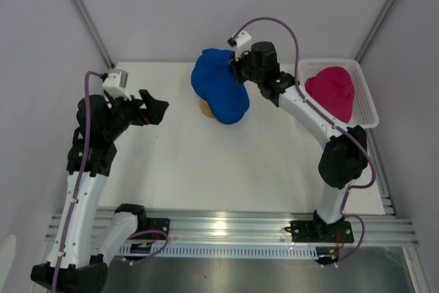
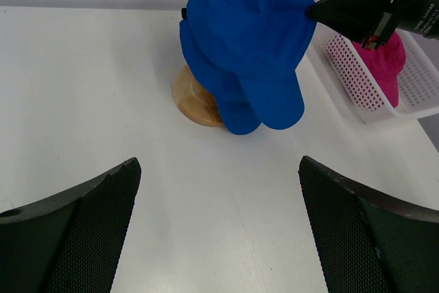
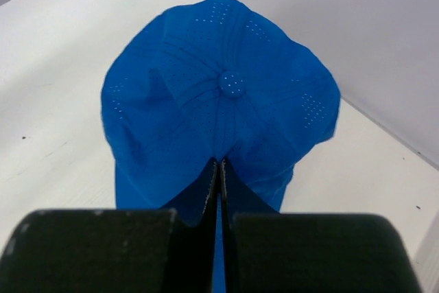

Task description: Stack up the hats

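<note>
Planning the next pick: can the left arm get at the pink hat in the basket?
Probably not cleanly. The pink hat lies in the basket at far right; the blue hat and the right gripper shut on it stand between it and the open left gripper.

A white bench (image 1: 206,169) with a plain, matte top carries everything. Toward its far edge, a little left of centre, stands a tan wooden stand (image 1: 204,108). Only its rounded base shows, a pale ringed disc of wood resting flat on the surface. A white plastic mesh basket (image 1: 369,104) lies in the far right corner, its long side along the right edge and well apart from the stand. A silver slotted metal rail (image 1: 233,226) runs along the near edge. Grey wall panels (image 1: 171,5) close in the left, far and right sides, and a thin metal strut (image 1: 82,12) rises from each far corner.
</note>
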